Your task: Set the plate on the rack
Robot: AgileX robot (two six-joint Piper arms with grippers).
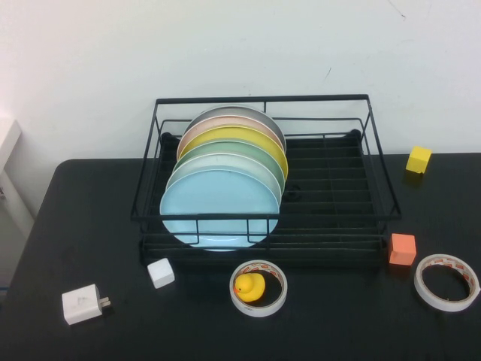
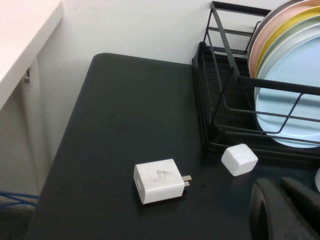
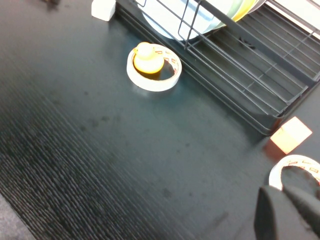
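Note:
The light sky-blue plate stands upright in the front slot of the black wire rack, at the rack's left end. Several other plates stand in a row behind it. The plate also shows in the left wrist view and the right wrist view. Neither arm shows in the high view. My left gripper is shut and empty, high over the table near the rack's front left corner. My right gripper is shut and empty, over the table by a tape roll at the front right.
On the black table in front of the rack lie a white charger, a white cube, a tape roll holding a yellow duck, an orange cube and a second tape roll. A yellow cube sits at the back right.

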